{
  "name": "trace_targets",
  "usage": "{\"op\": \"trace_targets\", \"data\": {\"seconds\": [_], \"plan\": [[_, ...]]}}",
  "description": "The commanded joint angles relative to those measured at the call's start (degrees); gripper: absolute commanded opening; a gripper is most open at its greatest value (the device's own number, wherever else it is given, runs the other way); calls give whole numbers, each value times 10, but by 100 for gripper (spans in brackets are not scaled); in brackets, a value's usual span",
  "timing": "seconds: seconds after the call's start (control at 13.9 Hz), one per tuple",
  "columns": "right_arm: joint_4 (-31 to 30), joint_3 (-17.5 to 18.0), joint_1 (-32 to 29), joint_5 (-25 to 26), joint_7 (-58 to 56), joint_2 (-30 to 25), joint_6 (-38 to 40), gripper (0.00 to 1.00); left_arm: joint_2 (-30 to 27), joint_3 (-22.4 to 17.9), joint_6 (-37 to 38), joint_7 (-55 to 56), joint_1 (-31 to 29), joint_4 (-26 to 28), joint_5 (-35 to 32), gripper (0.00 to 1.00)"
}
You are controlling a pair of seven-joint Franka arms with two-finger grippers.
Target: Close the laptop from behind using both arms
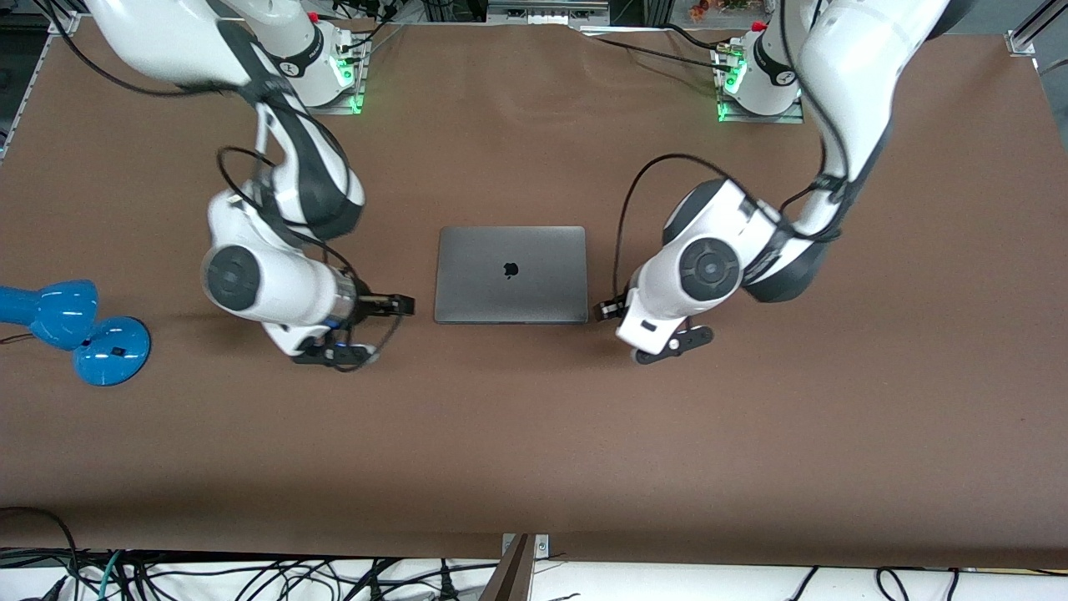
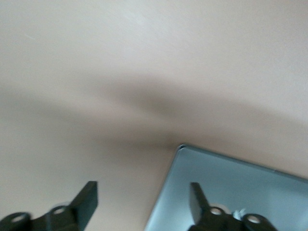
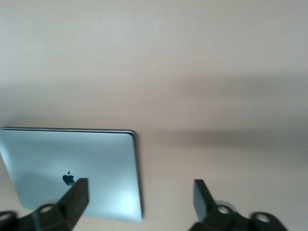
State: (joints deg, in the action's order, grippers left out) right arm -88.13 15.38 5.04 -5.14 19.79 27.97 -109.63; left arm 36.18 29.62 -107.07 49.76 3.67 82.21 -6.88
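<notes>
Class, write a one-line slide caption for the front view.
Closed laptop lies flat mid-table, the open right gripper and left gripper flanking its front corners; blue lamp at the table's edge.

Laptop [image 1: 510, 274] lies flat and shut on the desk [image 1: 534, 451], mid-desk, lid up. Right gripper [image 1: 399, 305] sits just beside the laptop's edge toward the right arm's end, jaws spread. Left gripper [image 1: 607, 310] sits just beside the edge toward the left arm's end, jaws spread, by the laptop's corner nearer the front camera. Lamp [image 1: 71, 330] lies on the desk at the right arm's end, well apart from the laptop.
</notes>
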Motion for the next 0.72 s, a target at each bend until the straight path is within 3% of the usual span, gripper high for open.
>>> {"op": "trace_targets", "data": {"seconds": [0.0, 0.29, 0.65], "plan": [[20, -1, -53, 5, -4, -65, 83, 100, -76, 3, 67, -80, -42, 24, 19, 100], [42, -4, -63, 119, -4, -126, 116, 100, -171, 3, 138, -170, -113, 30, 41, 100], [44, -23, -64, 131, -27, -174, 136, 100, -227, 1, 176, -270, -191, 35, 50, 100]]}}
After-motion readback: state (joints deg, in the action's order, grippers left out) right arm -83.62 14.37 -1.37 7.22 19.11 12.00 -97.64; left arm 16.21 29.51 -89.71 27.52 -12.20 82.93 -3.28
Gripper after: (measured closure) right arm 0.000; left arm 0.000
